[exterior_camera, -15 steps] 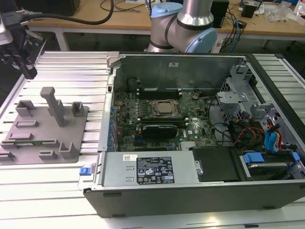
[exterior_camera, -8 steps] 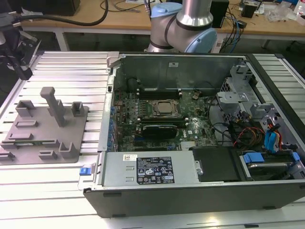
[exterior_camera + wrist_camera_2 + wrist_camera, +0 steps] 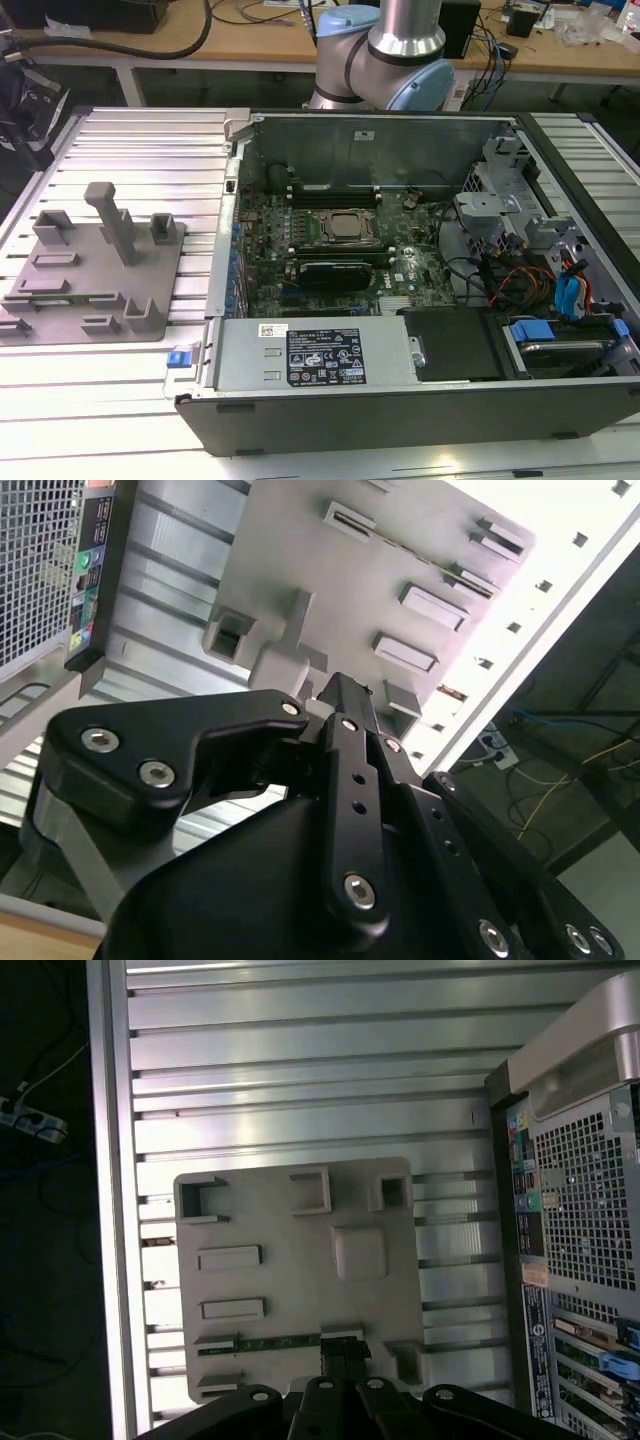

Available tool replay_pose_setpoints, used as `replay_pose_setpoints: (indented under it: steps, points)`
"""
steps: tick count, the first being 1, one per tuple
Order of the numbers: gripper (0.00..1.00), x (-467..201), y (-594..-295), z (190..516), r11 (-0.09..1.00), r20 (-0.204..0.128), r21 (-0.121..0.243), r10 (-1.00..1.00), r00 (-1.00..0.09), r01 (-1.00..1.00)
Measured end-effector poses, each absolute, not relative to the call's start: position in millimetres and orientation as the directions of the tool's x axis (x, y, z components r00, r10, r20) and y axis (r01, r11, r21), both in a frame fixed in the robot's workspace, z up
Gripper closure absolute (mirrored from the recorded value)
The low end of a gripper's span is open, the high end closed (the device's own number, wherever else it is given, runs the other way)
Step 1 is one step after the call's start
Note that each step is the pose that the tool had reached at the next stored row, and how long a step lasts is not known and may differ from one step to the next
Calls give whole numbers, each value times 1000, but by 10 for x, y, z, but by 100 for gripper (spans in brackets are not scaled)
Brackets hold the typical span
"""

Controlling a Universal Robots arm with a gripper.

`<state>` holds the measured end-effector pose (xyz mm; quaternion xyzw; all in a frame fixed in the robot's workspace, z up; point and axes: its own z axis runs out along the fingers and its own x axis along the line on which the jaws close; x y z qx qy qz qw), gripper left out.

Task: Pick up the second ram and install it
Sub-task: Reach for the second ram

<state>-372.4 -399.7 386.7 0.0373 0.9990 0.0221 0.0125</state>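
The second ram (image 3: 280, 1341) is a thin green stick standing on its long edge in the slots of the grey tray (image 3: 300, 1230), between two low blocks. My gripper (image 3: 343, 1355) hangs well above the tray. Its black fingertips (image 3: 345, 695) are together and hold nothing. In the first wrist view they sit over the block at one end of the ram. In the exterior view the tray (image 3: 95, 275) lies on the ribbed metal table on the exterior view's left, beside the open computer case (image 3: 400, 300).
The case's motherboard (image 3: 340, 235) is exposed, with a power supply (image 3: 310, 355) along the near side and drive cages (image 3: 560, 290) on the exterior view's right. The tray carries a tall post (image 3: 112, 215) and several raised blocks. The arm's base (image 3: 385, 50) stands behind the case.
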Motion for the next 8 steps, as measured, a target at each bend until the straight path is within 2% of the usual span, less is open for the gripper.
replay_pose_setpoints:
  steps: [8]
  points:
    - [92, -3801, -4067, 3777, 996, -23, 45, 75, -997, 74]
